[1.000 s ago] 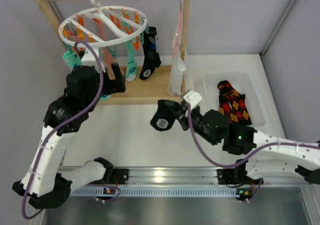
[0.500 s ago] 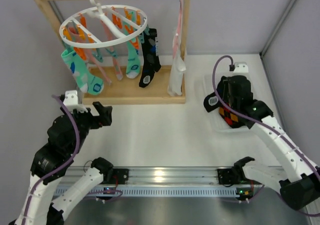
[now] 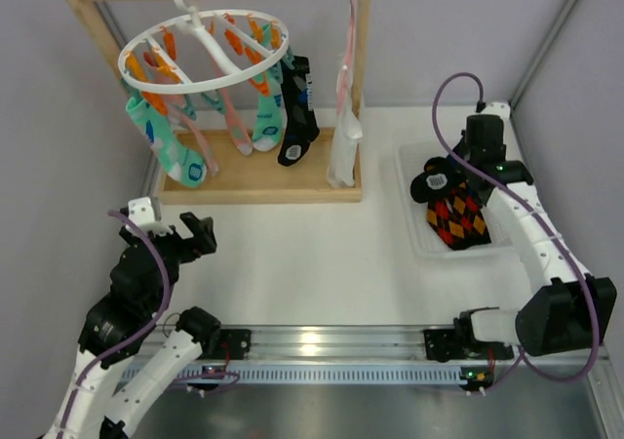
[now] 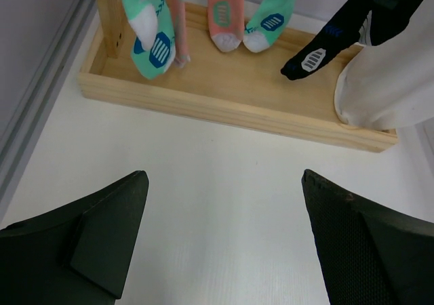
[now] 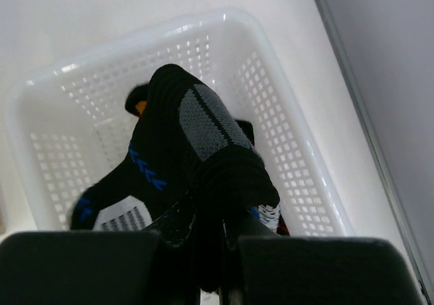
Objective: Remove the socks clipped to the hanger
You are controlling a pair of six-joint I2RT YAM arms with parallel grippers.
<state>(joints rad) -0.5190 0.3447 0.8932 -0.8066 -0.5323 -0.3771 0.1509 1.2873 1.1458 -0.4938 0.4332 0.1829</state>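
Observation:
The white ring hanger (image 3: 203, 54) hangs by its hook from the wooden rail, with orange and teal clips. Mint-green socks (image 3: 185, 161), a pink sock (image 3: 234, 132) and a black sock (image 3: 295, 117) hang from it; they also show in the left wrist view, mint-green (image 4: 152, 34), pink (image 4: 224, 17), black (image 4: 325, 44). My right gripper (image 3: 436, 180) is shut on a black sock with blue marks (image 5: 183, 156) and holds it above the white basket (image 5: 285, 68). My left gripper (image 4: 224, 176) is open and empty, well above the table in front of the rack.
The wooden rack base (image 4: 230, 95) stands at the back left. A long pale cloth (image 3: 343, 137) hangs at the rack's right post. The basket (image 3: 414, 166) at the right holds a red, orange and black patterned sock (image 3: 456, 215). The table's right wall is next to the basket.
My left arm has pulled back from the hanger and come down some, still well above the table. My right arm has carried the black sock from the table's middle to above the basket.

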